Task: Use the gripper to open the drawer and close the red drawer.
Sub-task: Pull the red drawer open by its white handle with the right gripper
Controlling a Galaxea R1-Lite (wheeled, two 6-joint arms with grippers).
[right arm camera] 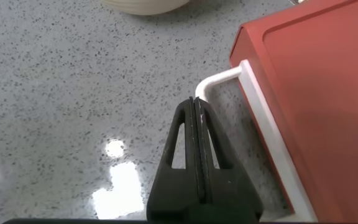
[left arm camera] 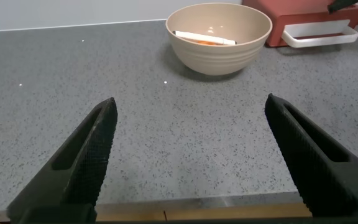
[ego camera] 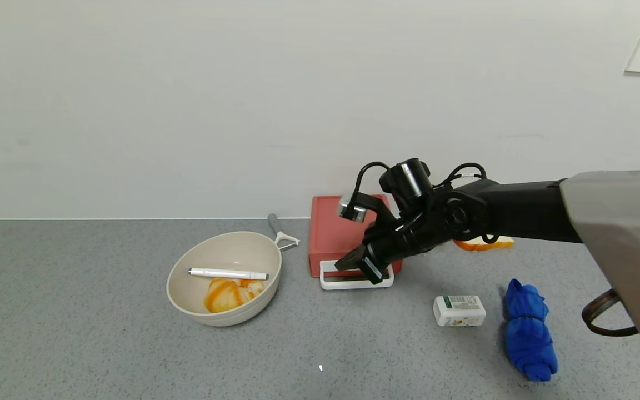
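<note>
The coral-red drawer (ego camera: 331,233) lies flat at the back of the grey table, its tray pushed in and its white loop handle (ego camera: 356,284) facing front. It also shows in the right wrist view (right arm camera: 316,93) and, far off, in the left wrist view (left arm camera: 291,18). My right gripper (ego camera: 343,265) is shut with nothing between its fingers. Its tip (right arm camera: 197,102) sits at the outer corner of the handle (right arm camera: 219,79), over the outer bar, which it hides. Whether it touches the bar I cannot tell. My left gripper (left arm camera: 191,106) is open and empty, well above the table's front edge.
A beige bowl (ego camera: 242,314) with a white pen (ego camera: 228,273) and orange peel stands left of the drawer; a peeler (ego camera: 282,233) lies behind it. A small white box (ego camera: 459,310) and a blue cloth bundle (ego camera: 528,330) lie at the front right. An orange item (ego camera: 484,245) lies behind the right arm.
</note>
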